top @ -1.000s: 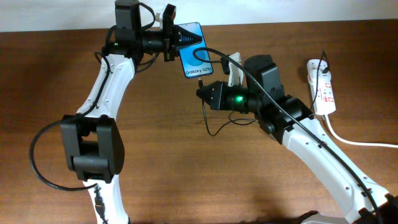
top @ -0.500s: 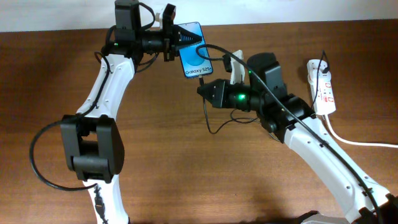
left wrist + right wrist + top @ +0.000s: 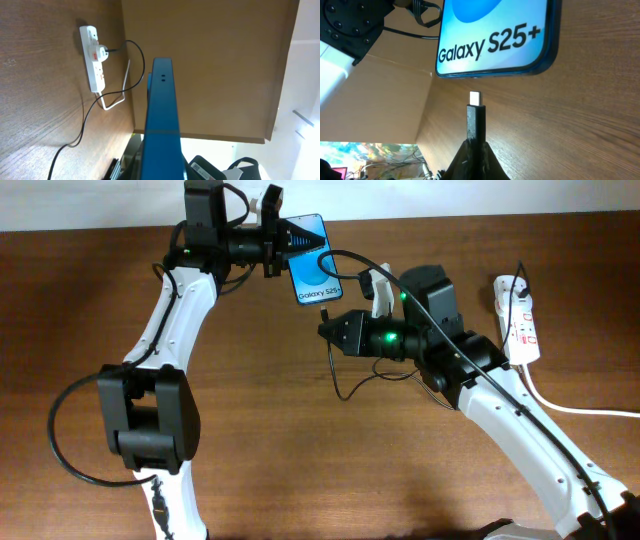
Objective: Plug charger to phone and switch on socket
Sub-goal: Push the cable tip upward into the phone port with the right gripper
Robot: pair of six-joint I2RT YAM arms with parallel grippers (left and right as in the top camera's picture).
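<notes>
Right end effector [image 3: 471, 156] holds charger [image 3: 476, 119], tip seemingly near phone [image 3: 495, 37] edge

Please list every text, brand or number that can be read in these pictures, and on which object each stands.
"Galaxy S25+": on the lit screen of the phone, right wrist view.
Red marks on the socket: too small to read.
No other text can be read.
</notes>
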